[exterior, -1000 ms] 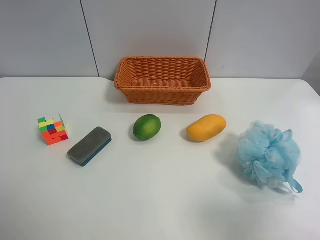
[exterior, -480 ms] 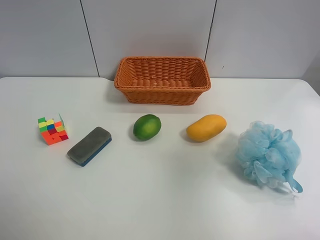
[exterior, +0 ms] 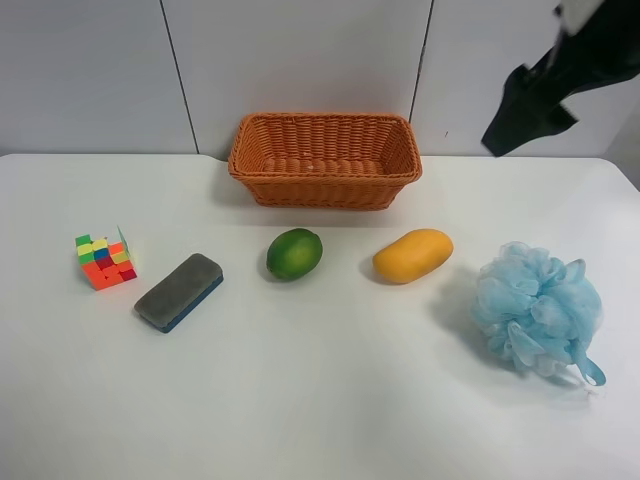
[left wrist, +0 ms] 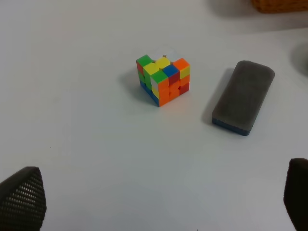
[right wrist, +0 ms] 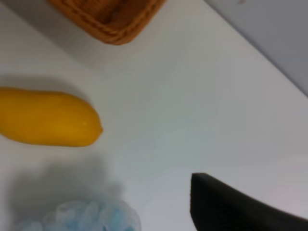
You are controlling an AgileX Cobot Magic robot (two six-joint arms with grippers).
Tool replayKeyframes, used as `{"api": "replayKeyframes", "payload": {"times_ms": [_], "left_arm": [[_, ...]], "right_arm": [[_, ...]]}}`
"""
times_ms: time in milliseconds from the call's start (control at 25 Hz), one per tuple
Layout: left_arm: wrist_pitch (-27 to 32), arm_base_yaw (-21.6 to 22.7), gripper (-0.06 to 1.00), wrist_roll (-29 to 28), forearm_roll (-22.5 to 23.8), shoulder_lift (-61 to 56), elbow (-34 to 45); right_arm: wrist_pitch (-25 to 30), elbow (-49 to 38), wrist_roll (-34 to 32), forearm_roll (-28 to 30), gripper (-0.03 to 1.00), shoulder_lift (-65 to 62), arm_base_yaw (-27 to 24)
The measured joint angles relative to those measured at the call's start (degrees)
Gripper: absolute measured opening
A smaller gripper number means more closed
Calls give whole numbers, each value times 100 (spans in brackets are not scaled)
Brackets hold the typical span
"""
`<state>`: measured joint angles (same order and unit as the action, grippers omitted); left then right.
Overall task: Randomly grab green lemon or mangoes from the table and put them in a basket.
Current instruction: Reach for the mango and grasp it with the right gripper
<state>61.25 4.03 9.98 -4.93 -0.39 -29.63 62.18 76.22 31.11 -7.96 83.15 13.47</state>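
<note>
The green lemon [exterior: 294, 254] lies on the white table [exterior: 320, 400] in front of the orange-brown wicker basket [exterior: 324, 159]. The yellow-orange mango [exterior: 412, 255] lies to its right and also shows in the right wrist view [right wrist: 48, 118], with a corner of the basket [right wrist: 108, 17] beyond it. My right gripper [exterior: 520, 115] hangs high above the table's back right, well above the mango. Only one of its fingers [right wrist: 231, 204] shows in the right wrist view. My left gripper [left wrist: 159, 197] is open and empty above the table, apart from both fruits.
A multicoloured cube [exterior: 105, 260] [left wrist: 162, 80] and a grey-and-blue eraser [exterior: 180, 291] [left wrist: 243, 96] lie at the exterior high view's left. A light blue bath pouf [exterior: 535, 308] [right wrist: 82, 216] sits to the right of the mango. A grey panelled wall stands behind the basket.
My right arm has come into the exterior high view at the upper right. The fruits, basket and other objects have not moved.
</note>
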Motion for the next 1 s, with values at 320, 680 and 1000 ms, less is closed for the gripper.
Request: {"api": "replayKeyframes", "payload": {"times_ms": [320, 680, 1000], "left_arm": [[0, 0, 99, 0, 0, 0, 0], [0, 0, 99, 0, 0, 0, 0], [0, 0, 99, 0, 0, 0, 0]], "right_arm": [[66, 29, 790, 28, 99, 1498, 231], [-410, 29, 1703, 49, 99, 2164, 231], [-840, 29, 2164, 31, 99, 2683, 231]]}}
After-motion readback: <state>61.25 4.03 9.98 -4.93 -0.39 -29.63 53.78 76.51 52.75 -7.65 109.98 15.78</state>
